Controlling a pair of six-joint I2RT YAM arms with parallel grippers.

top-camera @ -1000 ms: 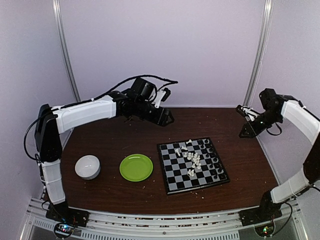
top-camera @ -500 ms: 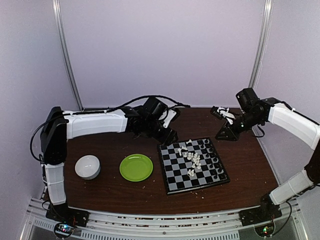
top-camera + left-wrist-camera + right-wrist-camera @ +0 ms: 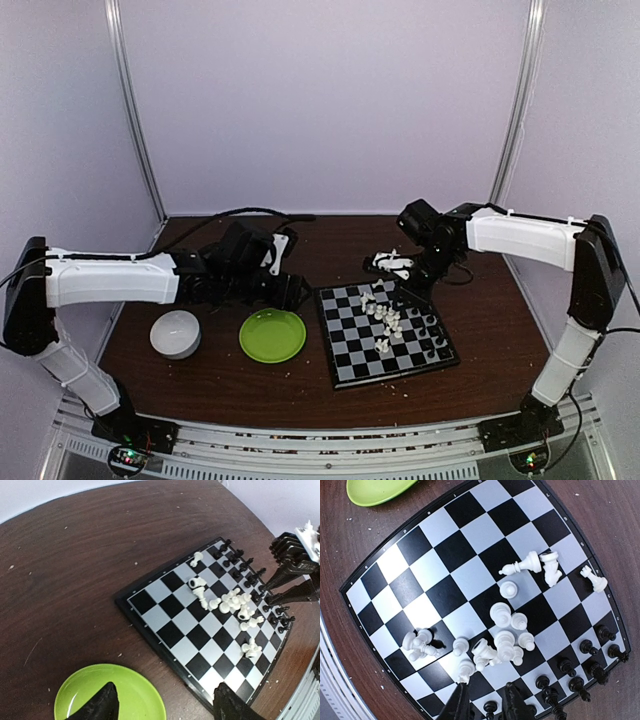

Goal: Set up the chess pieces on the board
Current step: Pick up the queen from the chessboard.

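The board (image 3: 345, 352) lies right of centre; it also shows in the left wrist view (image 3: 172, 612) and the right wrist view (image 3: 465, 577). White chess pieces (image 3: 386, 316) are heaped near its middle, several lying on their sides (image 3: 505, 640). Black chess pieces (image 3: 430, 332) stand in two rows along its right edge (image 3: 570, 672). My left gripper (image 3: 290, 290) is open wide and empty, low between the plate and the board's left edge (image 3: 165, 705). My right gripper (image 3: 403, 288) hovers over the board's far side, fingers slightly apart and empty (image 3: 487, 702), one fingertip beside a white piece (image 3: 465, 669).
A round green plate (image 3: 272, 334) sits just left of the board, partly under my left gripper (image 3: 110, 695). A white bowl (image 3: 175, 333) stands further left. Pale crumbs dot the brown table. My right gripper also shows at the right edge of the left wrist view (image 3: 295, 575).
Both arms have swung in from the back of the table. The left gripper came down beside the plate and board; the right gripper moved left over the board.
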